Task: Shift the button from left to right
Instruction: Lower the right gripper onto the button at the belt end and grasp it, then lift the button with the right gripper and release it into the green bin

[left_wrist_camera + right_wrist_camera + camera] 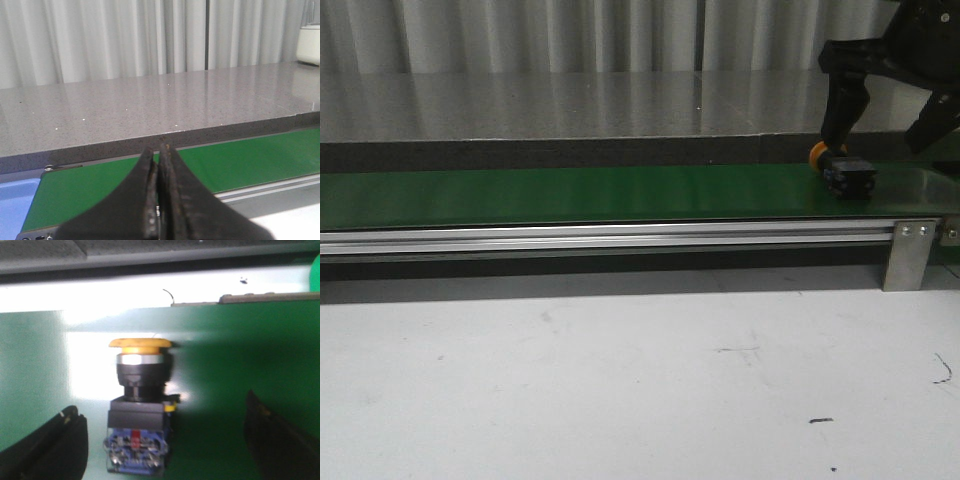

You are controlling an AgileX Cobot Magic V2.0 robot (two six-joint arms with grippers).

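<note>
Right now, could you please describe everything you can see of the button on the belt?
The button lies on its side on the green belt, near the belt's right end. It has a rounded orange-yellow cap, a silvery ring beneath it, a black collar and boxy black body, and a blue terminal block with metal screws and a small red mark. It looks like plastic. The open right gripper straddles it; its fingers do not appear to touch it in the wrist view.

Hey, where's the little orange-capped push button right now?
In the front view, the small orange-capped black push-button lies on its side at the right end of the long green conveyor belt, directly under the right gripper, between its open black fingers.
</note>
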